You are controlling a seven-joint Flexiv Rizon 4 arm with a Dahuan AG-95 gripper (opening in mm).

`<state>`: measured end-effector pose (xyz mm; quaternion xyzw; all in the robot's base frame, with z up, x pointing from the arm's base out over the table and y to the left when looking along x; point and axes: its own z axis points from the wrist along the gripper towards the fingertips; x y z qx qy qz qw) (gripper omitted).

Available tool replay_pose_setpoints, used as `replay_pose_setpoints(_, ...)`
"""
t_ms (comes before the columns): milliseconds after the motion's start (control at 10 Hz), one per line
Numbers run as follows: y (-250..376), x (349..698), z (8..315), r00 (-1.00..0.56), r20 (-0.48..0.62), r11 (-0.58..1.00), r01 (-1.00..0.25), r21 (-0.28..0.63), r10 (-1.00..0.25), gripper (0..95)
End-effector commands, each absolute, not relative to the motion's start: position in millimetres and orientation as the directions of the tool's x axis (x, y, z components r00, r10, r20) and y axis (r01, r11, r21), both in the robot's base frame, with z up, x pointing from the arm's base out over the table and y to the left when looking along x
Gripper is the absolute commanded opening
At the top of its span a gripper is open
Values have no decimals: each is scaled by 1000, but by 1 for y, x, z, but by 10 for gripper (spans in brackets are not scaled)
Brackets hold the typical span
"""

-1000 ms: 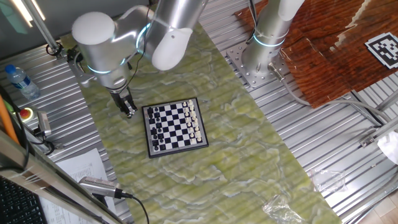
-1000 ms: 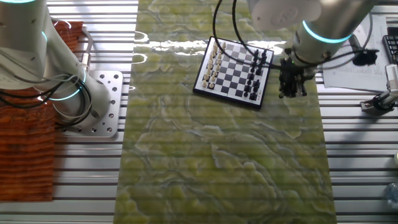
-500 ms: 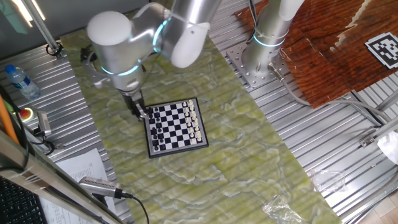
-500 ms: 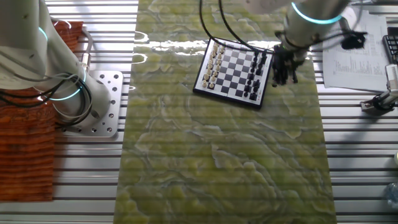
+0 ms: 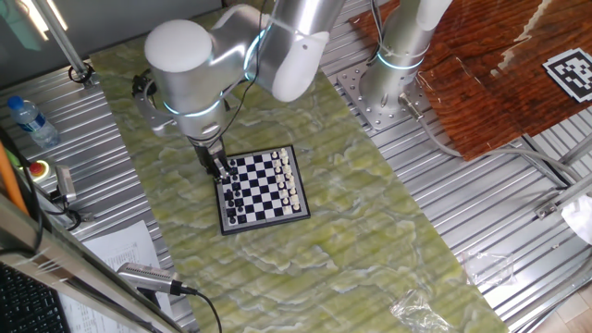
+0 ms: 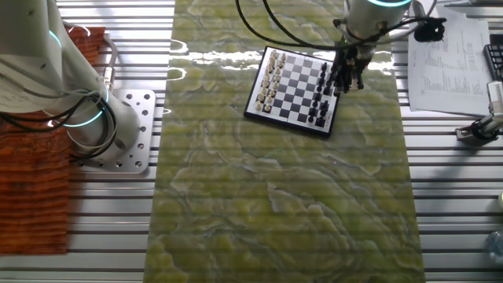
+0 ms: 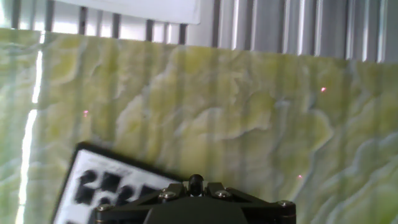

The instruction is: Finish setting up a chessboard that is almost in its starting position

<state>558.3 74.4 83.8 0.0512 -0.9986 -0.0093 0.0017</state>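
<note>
In the hand view, nearest the camera, the dark underside of the gripper (image 7: 196,202) fills the bottom edge; its fingers show there, close together, but whether they carry anything, I cannot tell. Just beyond it a corner of the chessboard (image 7: 102,186) shows, with blurred black pieces on pale squares, and behind the board the green marbled cloth (image 7: 249,118) runs up to ribbed metal.

In one fixed view the gripper (image 5: 218,168) hangs at the chessboard's (image 5: 262,188) edge on the black pieces' side, over the corner farther from the camera. The other fixed view agrees: the gripper (image 6: 343,76) is over the black-piece edge of the chessboard (image 6: 294,92). The board lies flat on the cloth covering the desk (image 5: 481,222). Beyond the board stands a second arm's base (image 5: 393,83).
</note>
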Motion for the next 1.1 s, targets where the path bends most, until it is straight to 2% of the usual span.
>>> replay_pose_setpoints(100,71,553,79,-993,1,993,-116,16,-116,0)
replay_pose_setpoints(1100,81,548,64,-992,-3,992,-127,30,-127,0)
